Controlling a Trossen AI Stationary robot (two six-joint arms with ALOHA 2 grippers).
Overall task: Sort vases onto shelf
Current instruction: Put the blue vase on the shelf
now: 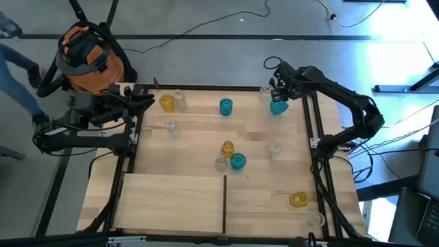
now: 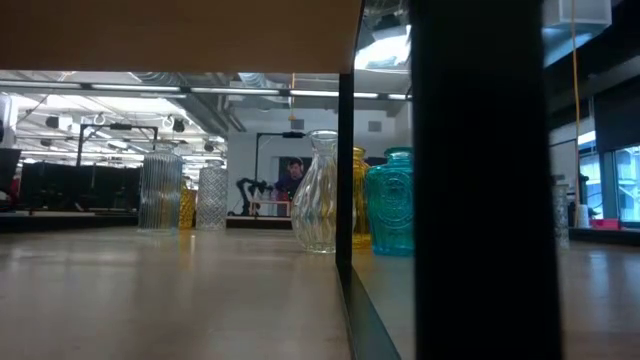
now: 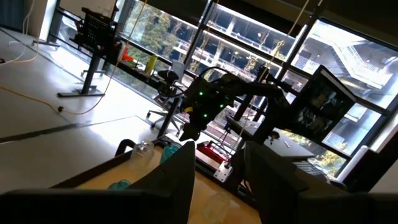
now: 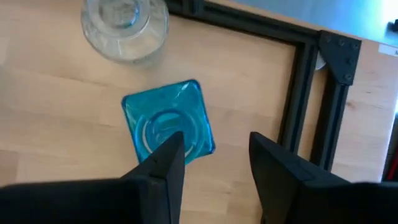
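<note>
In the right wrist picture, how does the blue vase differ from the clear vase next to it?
The square teal vase has a four-cornered outline, while the clear round vase is circular. The teal one is strongly coloured; the clear one has no tint. The teal vase lies just ahead of the right gripper, whose jaws stand apart; the clear vase sits farther from it. Both stand upright on the pale-wood table top.
</note>
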